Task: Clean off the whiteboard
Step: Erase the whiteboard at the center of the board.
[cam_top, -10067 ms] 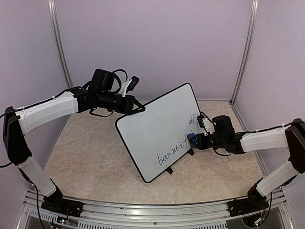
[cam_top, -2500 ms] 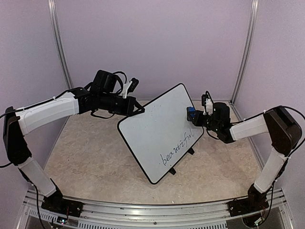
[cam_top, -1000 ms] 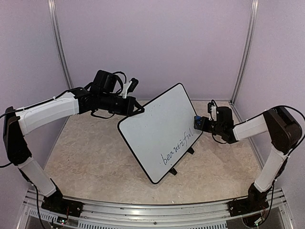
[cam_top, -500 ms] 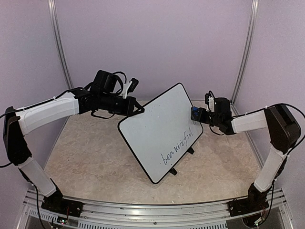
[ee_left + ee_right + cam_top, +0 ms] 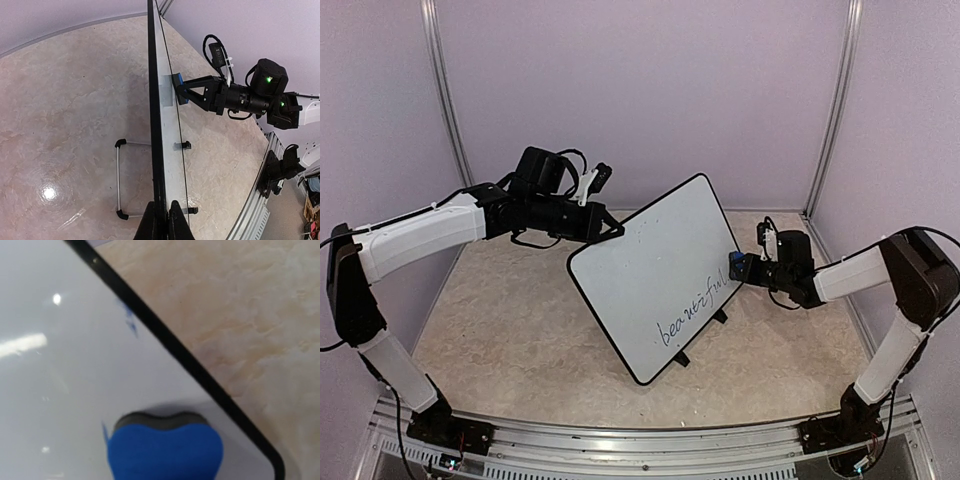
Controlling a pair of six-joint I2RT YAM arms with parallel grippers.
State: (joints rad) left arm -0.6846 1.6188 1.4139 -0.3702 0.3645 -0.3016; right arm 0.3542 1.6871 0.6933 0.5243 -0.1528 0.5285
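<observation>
Whiteboard stands tilted mid-desk (writing at lower right). Left end effector pinches its upper edge; right end effector, clamping a blue eraser, presses that against its right edge.

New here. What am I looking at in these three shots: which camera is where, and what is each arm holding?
These are two robot arms bolted at the near edge of a table, each ending in a two-finger gripper. The wide shot comes from a fixed camera above and behind the arms. The other two come from small cameras on the wrists. The left gripper is clamped on the rim of a whiteboard, which stands tilted on the table. The right gripper holds a blue eraser pressed against the board's face near its right edge. Blue handwriting is on the lower part of the board.
</observation>
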